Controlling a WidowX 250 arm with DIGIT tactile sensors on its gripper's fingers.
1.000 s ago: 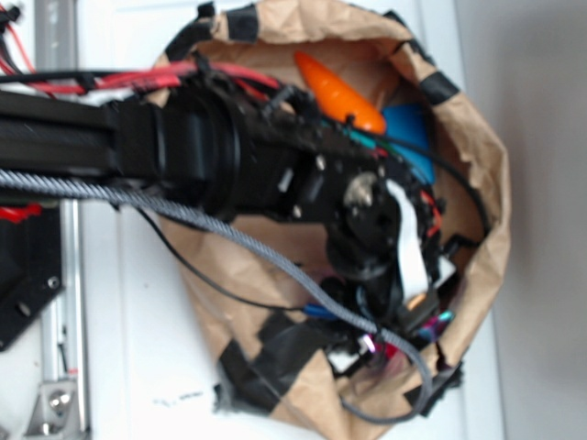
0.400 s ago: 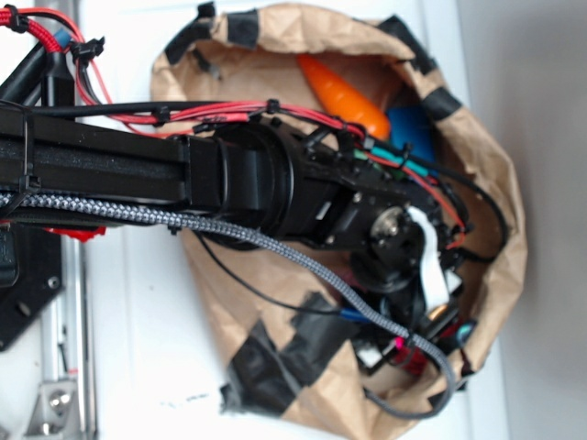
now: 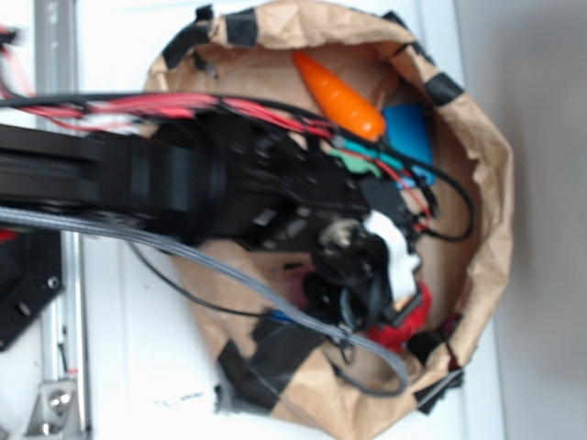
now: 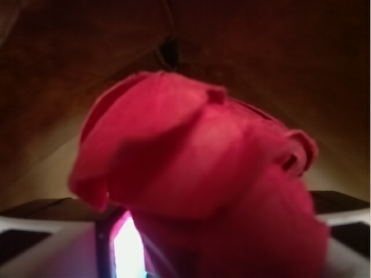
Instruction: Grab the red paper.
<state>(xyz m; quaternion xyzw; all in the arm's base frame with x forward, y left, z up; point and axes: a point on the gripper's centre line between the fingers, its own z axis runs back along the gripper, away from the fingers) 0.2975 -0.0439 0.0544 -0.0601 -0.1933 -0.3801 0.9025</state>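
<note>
The red paper (image 4: 197, 174) is a wrinkled red ball that fills most of the wrist view. It sits between my gripper's (image 4: 214, 237) two fingers: the left finger (image 4: 46, 243) and the right finger (image 4: 348, 223) are closing in on it from the sides, with a bright slit by the left one. In the exterior view the red paper (image 3: 411, 321) shows at the lower right inside the brown paper bag (image 3: 491, 183), under my gripper (image 3: 399, 307). The black arm hides much of it.
An orange toy carrot (image 3: 341, 96) lies at the back of the bag, with a blue object (image 3: 408, 133) to its right. The bag's rim is patched with black tape (image 3: 275, 353). Cables hang over the bag's middle. A metal rail (image 3: 64, 367) runs on the left.
The arm has pulled back to the left and the wrist has shifted. More of the red paper now shows at the gripper than before.
</note>
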